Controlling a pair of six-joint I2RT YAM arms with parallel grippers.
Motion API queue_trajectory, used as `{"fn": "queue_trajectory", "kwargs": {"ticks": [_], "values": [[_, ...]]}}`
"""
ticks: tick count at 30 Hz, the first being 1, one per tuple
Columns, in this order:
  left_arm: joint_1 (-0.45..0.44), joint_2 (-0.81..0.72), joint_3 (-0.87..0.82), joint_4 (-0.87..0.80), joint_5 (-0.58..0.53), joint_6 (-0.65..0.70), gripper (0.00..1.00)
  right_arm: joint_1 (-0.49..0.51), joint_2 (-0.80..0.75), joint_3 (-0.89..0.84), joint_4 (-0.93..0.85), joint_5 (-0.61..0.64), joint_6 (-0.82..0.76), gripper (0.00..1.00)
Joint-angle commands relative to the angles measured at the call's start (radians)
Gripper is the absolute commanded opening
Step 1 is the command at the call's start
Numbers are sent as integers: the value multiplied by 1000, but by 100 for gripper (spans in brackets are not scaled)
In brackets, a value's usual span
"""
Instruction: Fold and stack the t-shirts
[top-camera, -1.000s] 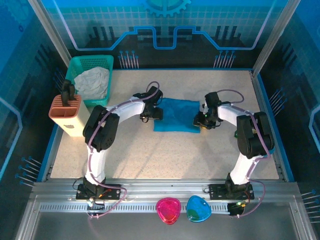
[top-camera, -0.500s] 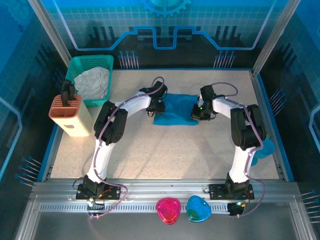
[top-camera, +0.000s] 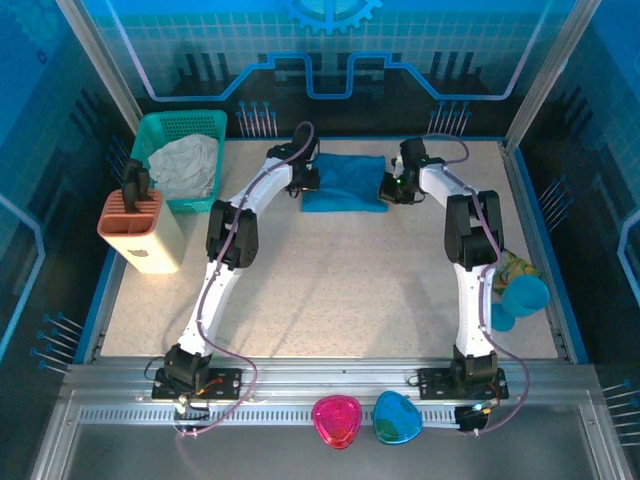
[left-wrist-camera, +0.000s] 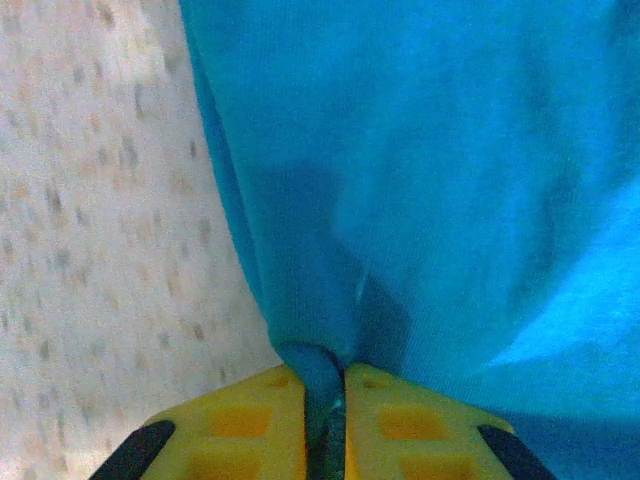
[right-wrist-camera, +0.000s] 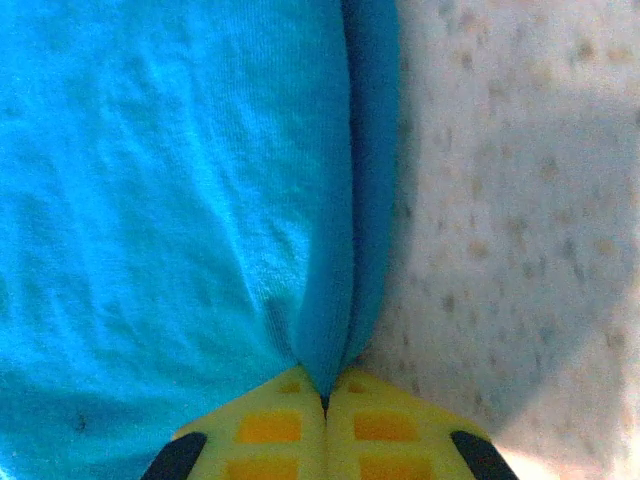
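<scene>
So the folded teal t-shirt lies at the far middle of the tabletop, long axis running left-right, left fingers pinched on its left edge and right fingers clamped on its right edge, so neither one is nearer.

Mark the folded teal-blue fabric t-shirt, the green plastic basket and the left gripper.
teal-blue t-shirt (top-camera: 345, 185), top external view, middle of the folded cloth.
green plastic basket (top-camera: 185, 118), top external view, far rim.
left gripper (left-wrist-camera: 325, 375), left wrist view, between the yellow fingertips pinching the shirt's edge.
</scene>
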Motion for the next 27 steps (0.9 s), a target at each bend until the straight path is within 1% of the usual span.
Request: {"fn": "queue_trajectory", "kwargs": {"ticks": [1,3,5,7,8,9,10,12,13,15,17,19,21,23,24,25,27], "values": [[35,75,104,-62,-5,90,15,-22,105,138,-88,-11,-1,0],[48,75,94,-23,6,91,16,-24,152,213,-113,-10,2,0],[55,73,92,6,19,98,18,-24,192,273,-128,-7,9,0],[55,68,92,31,26,111,27,-24,220,319,-138,-2,13,0],[55,64,92,40,33,115,29,-25,229,333,-144,-1,16,0],[55,59,92,50,38,120,34,-25,235,348,-152,-3,18,0],[55,53,92,59,40,125,41,-24,235,353,-158,-9,18,0],[55,40,92,74,39,135,55,-22,221,349,-166,-12,17,11],[55,28,92,79,40,141,60,-22,209,341,-167,-11,12,16],[55,6,91,86,40,151,67,-20,177,321,-169,-6,1,27],[55,-26,86,90,43,160,70,-22,139,304,-177,-3,-17,35],[55,-69,73,97,49,164,70,-22,95,286,-185,-6,-41,43],[52,-127,43,110,53,167,70,-22,28,241,-169,-18,-64,53],[48,-191,-1,129,53,171,69,-22,-50,188,-153,-25,-81,69],[45,-228,-27,141,55,176,70,-22,-92,159,-145,-24,-87,91],[40,-260,-51,151,55,181,70,-22,-127,134,-140,-24,-93,100],[29,-340,-114,177,53,189,70,-24,-213,75,-130,-20,-103,100]]}}
